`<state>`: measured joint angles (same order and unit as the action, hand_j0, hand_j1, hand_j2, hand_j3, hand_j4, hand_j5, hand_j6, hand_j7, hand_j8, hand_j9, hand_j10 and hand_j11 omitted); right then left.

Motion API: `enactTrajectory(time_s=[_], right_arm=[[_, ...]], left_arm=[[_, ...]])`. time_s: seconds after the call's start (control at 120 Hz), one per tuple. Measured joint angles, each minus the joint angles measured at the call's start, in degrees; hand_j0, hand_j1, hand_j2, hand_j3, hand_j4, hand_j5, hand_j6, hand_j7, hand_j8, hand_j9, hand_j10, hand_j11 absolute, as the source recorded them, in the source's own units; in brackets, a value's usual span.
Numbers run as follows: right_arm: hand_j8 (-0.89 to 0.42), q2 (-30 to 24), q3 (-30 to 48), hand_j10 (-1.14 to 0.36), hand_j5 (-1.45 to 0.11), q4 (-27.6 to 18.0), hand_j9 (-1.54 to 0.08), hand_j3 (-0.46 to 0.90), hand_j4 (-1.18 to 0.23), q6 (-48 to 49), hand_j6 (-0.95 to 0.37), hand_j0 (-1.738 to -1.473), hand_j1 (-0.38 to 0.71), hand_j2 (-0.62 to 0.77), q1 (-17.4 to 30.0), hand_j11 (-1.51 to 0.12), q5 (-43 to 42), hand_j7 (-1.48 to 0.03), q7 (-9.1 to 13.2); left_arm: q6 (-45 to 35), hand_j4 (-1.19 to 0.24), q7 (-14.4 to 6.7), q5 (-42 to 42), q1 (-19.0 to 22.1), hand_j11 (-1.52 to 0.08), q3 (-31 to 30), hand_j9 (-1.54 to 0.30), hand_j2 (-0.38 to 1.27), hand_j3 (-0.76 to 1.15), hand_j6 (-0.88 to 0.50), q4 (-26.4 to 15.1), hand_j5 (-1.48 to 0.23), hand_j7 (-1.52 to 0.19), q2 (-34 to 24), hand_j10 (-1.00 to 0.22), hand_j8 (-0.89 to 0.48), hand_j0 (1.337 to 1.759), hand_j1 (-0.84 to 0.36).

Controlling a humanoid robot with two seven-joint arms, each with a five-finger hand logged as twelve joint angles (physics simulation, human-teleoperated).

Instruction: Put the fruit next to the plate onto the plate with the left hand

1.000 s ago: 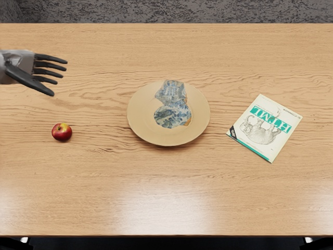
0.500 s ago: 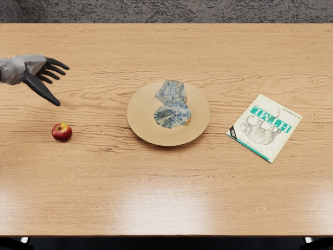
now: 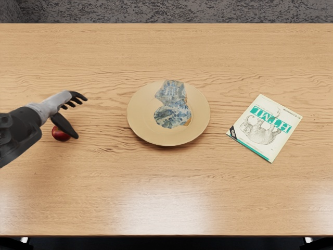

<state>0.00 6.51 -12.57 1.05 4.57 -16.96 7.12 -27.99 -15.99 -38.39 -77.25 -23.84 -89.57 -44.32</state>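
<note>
The robot's left hand [image 3: 61, 107], pale grey at the wrist with black fingers [image 3: 78, 97], reaches in from the left edge of the picture on a dark grey arm. The fingers are spread apart and point to the right. The black thumb [image 3: 66, 126] angles down toward the near edge, and the hand holds nothing.

A small red apple [image 3: 58, 136] lies on the table directly under the hand. Its upper part is hidden by the thumb and palm, and whether the thumb touches it cannot be told. The apple is not on the plate.

To the right of the apple, well apart from it, sits a round tan plate [image 3: 138, 117] near the middle of the table. Its centre bears a blue and white mottled pattern. Further right lies a white paperback book [image 3: 264, 126] with a teal title band and a line drawing of an animal, turned at a slant.

Everything rests on a wide light-brown wooden table [image 3: 166, 192] with wavy grain and a soft sheen along its near part. Beyond the far edge, a strip of dark grey speckled floor [image 3: 166, 10] shows.
</note>
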Motion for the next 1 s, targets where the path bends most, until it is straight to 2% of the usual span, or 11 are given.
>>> enactTrajectory(time_s=[0.133, 0.417, 0.758, 1.0], right_arm=[[-0.03, 0.00, 0.00, -0.03, -0.04, 0.00, -0.04, 0.00, -0.03, 0.00, -0.03, -1.658, -0.31, -0.01, 0.00, -0.04, 0.00, -0.04, 0.00], [-0.03, 0.00, 0.00, -0.03, -0.04, 0.00, -0.04, 0.00, -0.03, 0.00, -0.03, -1.658, -0.31, -0.01, 0.00, -0.04, 0.00, -0.04, 0.00], [-0.03, 0.00, 0.00, -0.03, -0.04, 0.00, -0.04, 0.00, -0.03, 0.00, -0.03, -1.658, -0.31, -0.01, 0.00, -0.04, 0.00, -0.04, 0.00], [-0.03, 0.00, 0.00, -0.03, -0.04, 0.00, -0.04, 0.00, -0.03, 0.00, -0.03, -1.658, -0.31, -0.01, 0.00, -0.04, 0.00, -0.04, 0.01]], left_arm=[[-3.32, -0.30, -0.10, -1.69, 1.18, -0.39, -2.29, -0.39, 0.06, 0.00, -0.30, -0.13, -0.39, -0.39, 0.12, -0.30, -0.30, 1.658, -0.01], [-4.58, -0.33, -0.72, -2.61, 2.95, -0.42, -4.18, -0.42, 0.07, 0.00, -0.33, -1.05, -0.42, -0.42, -1.99, -0.33, -0.33, 1.658, -0.04], [-5.11, -0.47, -1.75, -5.12, 3.08, -0.61, -4.38, -0.61, 0.10, 0.00, -0.47, -0.41, -0.61, -0.61, -1.34, -0.47, -0.47, 1.658, -0.21], [-4.99, -0.51, -1.77, -5.70, 4.04, -0.66, -4.37, -0.66, 0.11, 0.00, -0.52, 0.68, -0.65, -0.66, -0.06, -0.51, -0.47, 1.658, -0.25]])
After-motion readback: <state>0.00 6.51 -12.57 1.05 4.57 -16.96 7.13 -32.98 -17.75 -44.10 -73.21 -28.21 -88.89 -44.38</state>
